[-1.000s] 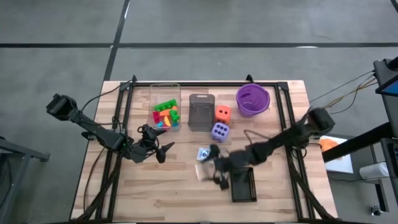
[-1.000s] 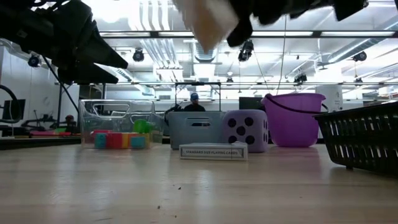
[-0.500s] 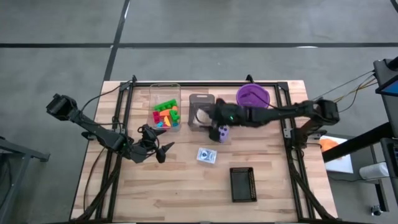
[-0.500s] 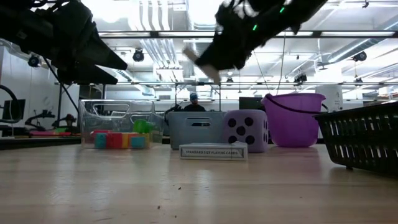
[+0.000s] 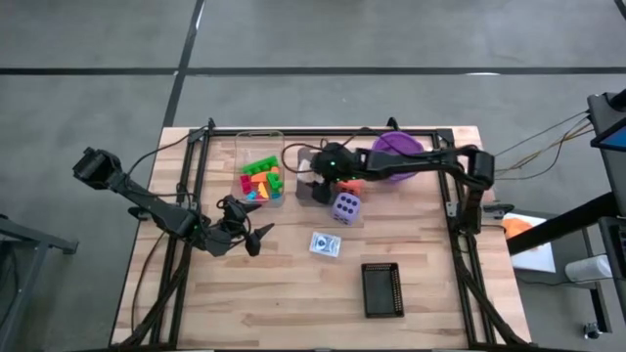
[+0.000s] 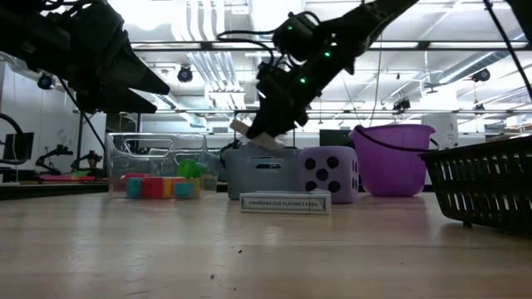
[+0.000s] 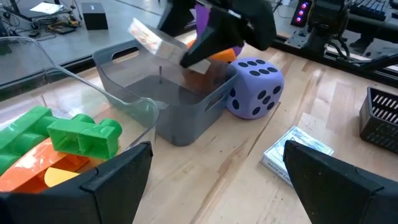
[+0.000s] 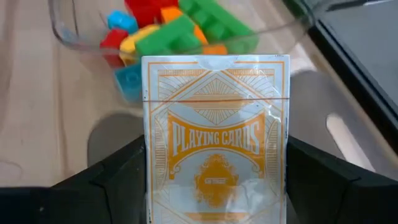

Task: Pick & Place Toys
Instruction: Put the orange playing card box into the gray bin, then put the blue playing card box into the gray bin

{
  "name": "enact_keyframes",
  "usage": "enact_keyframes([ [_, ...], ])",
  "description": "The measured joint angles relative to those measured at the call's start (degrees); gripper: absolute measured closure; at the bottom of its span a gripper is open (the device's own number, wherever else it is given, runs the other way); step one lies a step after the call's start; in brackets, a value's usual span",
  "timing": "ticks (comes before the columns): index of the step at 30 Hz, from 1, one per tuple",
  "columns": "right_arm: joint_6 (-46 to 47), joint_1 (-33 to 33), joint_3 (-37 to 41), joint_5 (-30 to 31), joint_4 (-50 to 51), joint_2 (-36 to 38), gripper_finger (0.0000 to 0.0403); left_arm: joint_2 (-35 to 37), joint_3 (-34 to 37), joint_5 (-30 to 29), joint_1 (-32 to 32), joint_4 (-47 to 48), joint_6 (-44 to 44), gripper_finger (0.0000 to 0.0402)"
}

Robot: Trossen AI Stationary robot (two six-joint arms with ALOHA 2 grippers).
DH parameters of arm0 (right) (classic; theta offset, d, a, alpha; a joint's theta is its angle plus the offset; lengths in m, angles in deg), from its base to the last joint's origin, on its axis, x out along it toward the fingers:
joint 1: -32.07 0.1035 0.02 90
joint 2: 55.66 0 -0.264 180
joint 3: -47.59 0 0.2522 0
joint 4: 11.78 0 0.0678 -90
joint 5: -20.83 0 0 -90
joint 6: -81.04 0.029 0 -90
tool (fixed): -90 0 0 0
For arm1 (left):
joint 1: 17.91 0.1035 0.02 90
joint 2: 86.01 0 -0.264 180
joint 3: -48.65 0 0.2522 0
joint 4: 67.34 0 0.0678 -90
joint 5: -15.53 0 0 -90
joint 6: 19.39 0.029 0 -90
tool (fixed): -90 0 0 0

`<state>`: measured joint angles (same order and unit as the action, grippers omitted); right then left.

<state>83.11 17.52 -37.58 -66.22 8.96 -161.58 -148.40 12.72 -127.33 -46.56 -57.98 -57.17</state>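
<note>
Card pack (image 8: pixel 214 134) in right gripper (image 5: pixel 315 176) above grey bin (image 7: pixel 163 99)

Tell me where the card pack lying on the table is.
In the high view, the card pack lies flat mid-table, just in front of the purple die, between it and the black bin.

I read the surface (image 5: pixel 274 293) as pale wood planks with a matt finish. The card pack (image 8: pixel 216 137) I hold has a glossy film wrap over printed card. The bricks (image 7: pixel 81 134) look like smooth, shiny plastic. The grey bin (image 7: pixel 168 106) is translucent, satin plastic; the clear bin (image 7: pixel 56 74) is glassy. The purple die (image 7: pixel 254 87) looks matt.
</note>
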Motion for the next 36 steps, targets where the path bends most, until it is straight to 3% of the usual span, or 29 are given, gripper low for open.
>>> enact_keyframes([
  [6,0.13,0.46,-4.48,0.12,6.24,-2.7,0.0022,0.0,0.0,0.0,0.0,0.01,0.0,0.0034],
  [14,0.11,1.14,-5.75,0.18,8.86,-1.5,0.0099,0.0,0.0,-0.02,0.0,0.11,0.0,0.0034],
  [21,-0.25,5.29,-5.43,-3.96,10.59,1.05,0.0101,0.0,0.0,-0.02,0.0,0.2,0.0,0.0034],
  [31,-0.11,19.69,-7.46,-4.34,21.07,1.8,0.01,0.0,0.0,-0.02,0.0,1.09,0.0,0.0034],
  [36,5.51,23.8,-7.46,-4.25,25.21,1.02,0.007,0.0,0.0,-0.02,0.0,1.3,0.0,0.0034],
])
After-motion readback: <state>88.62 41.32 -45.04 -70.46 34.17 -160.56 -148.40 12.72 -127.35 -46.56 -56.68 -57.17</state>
